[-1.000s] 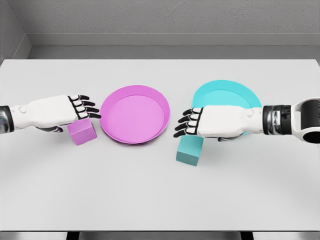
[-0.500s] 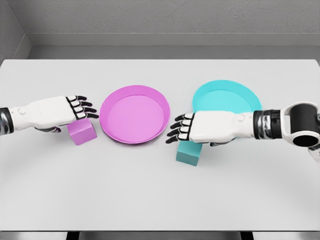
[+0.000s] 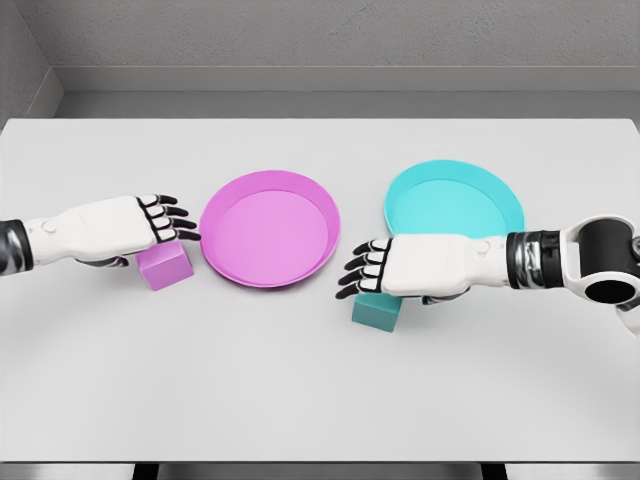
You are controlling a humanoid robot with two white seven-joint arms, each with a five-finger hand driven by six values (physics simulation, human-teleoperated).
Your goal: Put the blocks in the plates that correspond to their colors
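White tabletop (image 3: 300, 400) carries everything. Pink plate (image 3: 268, 228) centre-left, cyan plate (image 3: 453, 198) to its right. Left hand (image 3: 120, 225) sits over the pink block (image 3: 165, 266), fingers (image 3: 165, 218) extended, holding nothing; block just beside the pink plate's left rim. Right hand (image 3: 420, 268) lies flat over the cyan block (image 3: 377, 311), fingers spread, no grip; block directly beneath, cyan plate behind it. Each hand nearest its own block.

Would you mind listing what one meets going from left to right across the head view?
Left hand → pink block → pink plate → right hand above the teal block → teal plate.
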